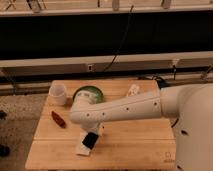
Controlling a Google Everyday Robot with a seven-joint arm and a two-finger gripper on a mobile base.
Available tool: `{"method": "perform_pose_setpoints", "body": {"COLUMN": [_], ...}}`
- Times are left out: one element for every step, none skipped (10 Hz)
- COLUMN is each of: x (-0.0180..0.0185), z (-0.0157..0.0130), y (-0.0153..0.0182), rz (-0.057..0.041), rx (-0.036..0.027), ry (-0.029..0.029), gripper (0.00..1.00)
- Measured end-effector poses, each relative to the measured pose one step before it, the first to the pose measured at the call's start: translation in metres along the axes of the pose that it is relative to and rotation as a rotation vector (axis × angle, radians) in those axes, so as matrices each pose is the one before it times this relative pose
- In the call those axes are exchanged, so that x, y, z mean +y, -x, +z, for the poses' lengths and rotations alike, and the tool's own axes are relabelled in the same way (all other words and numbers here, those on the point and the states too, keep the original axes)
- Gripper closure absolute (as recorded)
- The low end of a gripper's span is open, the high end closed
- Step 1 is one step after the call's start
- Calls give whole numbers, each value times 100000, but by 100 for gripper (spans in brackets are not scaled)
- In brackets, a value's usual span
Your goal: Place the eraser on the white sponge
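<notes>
My gripper hangs down from the white arm over the front left of the wooden table. It is shut on the eraser, a small black block. The eraser sits right over the white sponge, a flat off-white pad, and covers its right part. I cannot tell whether the eraser touches the sponge.
A white cup stands at the table's back left, with a green bowl beside it, partly behind my arm. A dark red elongated object lies left of the sponge. A small white item lies at the back.
</notes>
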Motion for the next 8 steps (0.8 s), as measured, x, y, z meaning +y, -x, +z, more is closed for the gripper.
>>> {"method": "perform_pose_setpoints", "body": {"x": [-53, -549, -535, -219, -93, -86, -361, -492], "z": [83, 57, 44, 47, 87, 101, 42, -31], "y": [75, 307, 244, 86, 200, 79, 90, 191], "rz": [-763, -1306, -911, -258, -360, -15, -218, -580], "rx": [66, -119, 34, 32, -148, 37, 142, 41], "ry": [260, 409, 264, 229, 376, 120, -5, -64], "gripper": [100, 100, 100, 100, 100, 100, 100, 100]}}
